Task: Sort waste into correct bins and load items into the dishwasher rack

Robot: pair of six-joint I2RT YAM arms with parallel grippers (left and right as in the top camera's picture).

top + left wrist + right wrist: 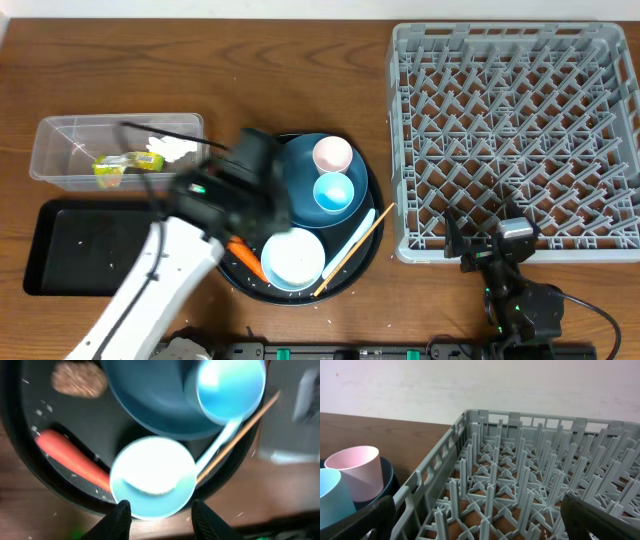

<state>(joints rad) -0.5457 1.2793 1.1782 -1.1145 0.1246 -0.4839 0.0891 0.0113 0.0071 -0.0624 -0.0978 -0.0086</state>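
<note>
The clear tub point(60, 160) holds the yellow-green wrapper point(125, 165) and the white tissue point(170, 150); the black bin tray point(70, 250) lies in front of it. On the round tray sit the dark-blue plate point(145, 405), the pale-blue bowl point(152, 477), the carrot point(72, 460), the brown lump point(80, 379), rice grains point(42, 410), chopsticks point(240, 435) and the white utensil point(217, 445). The light-blue cup point(333, 192) and pink cup point(332, 154) stand on the plate. My left gripper point(162, 522) hovers open over the bowl's far rim, holding nothing. My right gripper point(482, 520) stands open at the grey rack point(520, 485).
The round black tray point(375, 215) lies between the bins and the rack point(515, 140). My left arm point(160, 270) crosses the black bin tray's right end. Bare brown table point(300, 60) runs along the far side. The rack's near-left corner is close to my right arm point(520, 300).
</note>
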